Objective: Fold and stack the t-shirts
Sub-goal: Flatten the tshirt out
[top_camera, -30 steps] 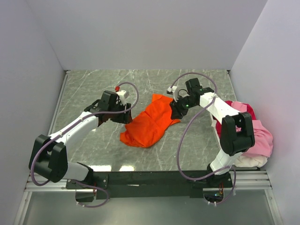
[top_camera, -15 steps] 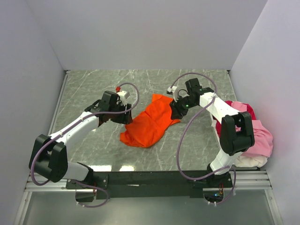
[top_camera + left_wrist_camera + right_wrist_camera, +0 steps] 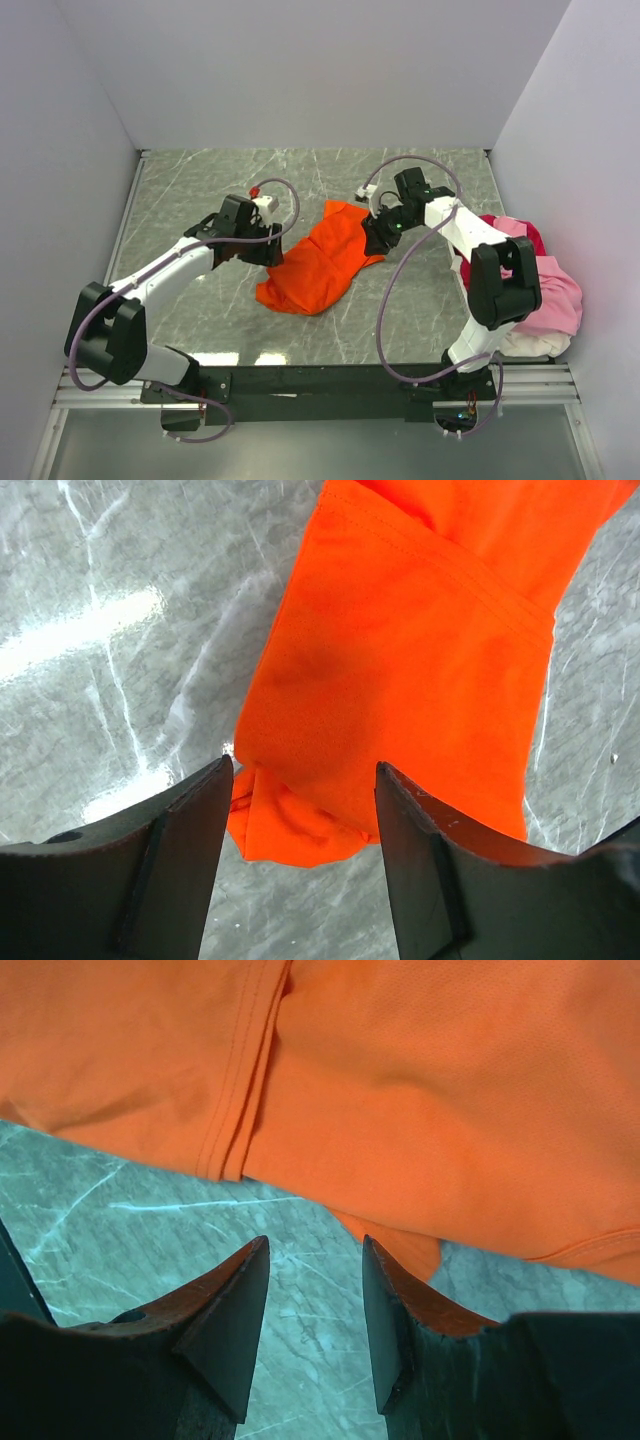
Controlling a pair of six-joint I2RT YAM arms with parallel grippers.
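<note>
Left gripper (image 3: pixel 305 770) and right gripper (image 3: pixel 315 1242) gape empty, hovering above the rumpled, soft orange t-shirt (image 3: pixel 320 262).

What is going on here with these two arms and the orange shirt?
An orange t-shirt lies crumpled in the middle of the table, not folded yet. The robot's left claw and right claw hang open at its opposite edges, gripping nothing. A pile of pink, red and white shirts waits at the right side, unfolded.
</note>
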